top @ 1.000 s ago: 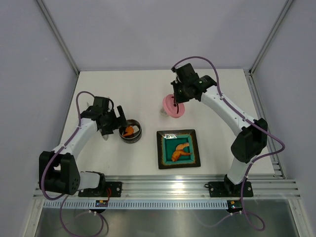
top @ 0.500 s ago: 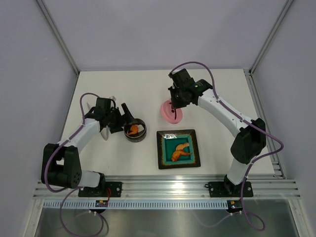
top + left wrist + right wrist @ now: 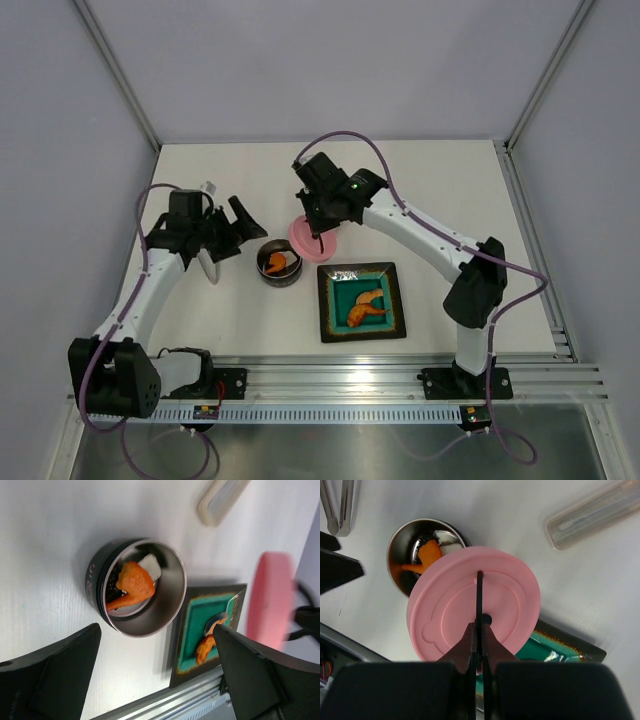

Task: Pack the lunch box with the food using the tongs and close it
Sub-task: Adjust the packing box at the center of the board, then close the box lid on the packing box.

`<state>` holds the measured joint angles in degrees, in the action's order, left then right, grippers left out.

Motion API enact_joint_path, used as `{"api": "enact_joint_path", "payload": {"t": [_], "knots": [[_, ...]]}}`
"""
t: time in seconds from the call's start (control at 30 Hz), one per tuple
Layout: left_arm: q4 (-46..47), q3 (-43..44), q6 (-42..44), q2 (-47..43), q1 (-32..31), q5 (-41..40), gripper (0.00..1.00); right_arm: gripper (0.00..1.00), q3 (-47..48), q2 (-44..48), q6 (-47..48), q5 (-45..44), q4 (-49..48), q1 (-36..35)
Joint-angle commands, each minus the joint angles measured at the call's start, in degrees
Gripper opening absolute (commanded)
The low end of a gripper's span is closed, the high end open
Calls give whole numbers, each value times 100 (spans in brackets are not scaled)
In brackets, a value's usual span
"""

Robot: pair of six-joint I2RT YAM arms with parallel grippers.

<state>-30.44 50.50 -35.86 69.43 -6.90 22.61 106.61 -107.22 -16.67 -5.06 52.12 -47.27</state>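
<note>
The left hand (image 3: 236,228) is held wide open and empty at nine o'clock of the lunch box (image 3: 279,265), in which orange, white and dark food (image 3: 134,580) is seen. At its one o'clock the pink lid (image 3: 306,242) is gripped by its black handle (image 3: 480,595) in the closed right hand (image 3: 318,224), above the counter (image 3: 440,190).

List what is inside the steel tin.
Inside the tin: orange chunks, a white square piece, and a dark piece partly under them. Whatever lies beneath that pile is covered.
</note>
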Motion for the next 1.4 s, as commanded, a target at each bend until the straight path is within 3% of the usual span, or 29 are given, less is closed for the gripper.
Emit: {"api": "enact_joint_path", "payload": {"t": [0.0, 0.1, 0.2, 0.43, 1.37], "knots": [[-629, 706, -44, -578, 651, -90, 99, 0, 632, -482, 67, -399, 368, -291], [-1139, 1075, -132, -693, 1223, -273, 99, 0, 1220, -956, 146, -531, 588, -538], [-1587, 1339, -202, -860, 1357, -1053, 99, 0, 2037, -1571, 216, -575, 869, -669], [-1807, 1322, -168, -1142, 1542, -1320, 99, 0, 3813, -2760, 208, -470, 1397, -872], [-1615, 795, 61, -984, 1753, -1023, 99, 0, 3454, -3437, -91, 111, 817, -951]]}}
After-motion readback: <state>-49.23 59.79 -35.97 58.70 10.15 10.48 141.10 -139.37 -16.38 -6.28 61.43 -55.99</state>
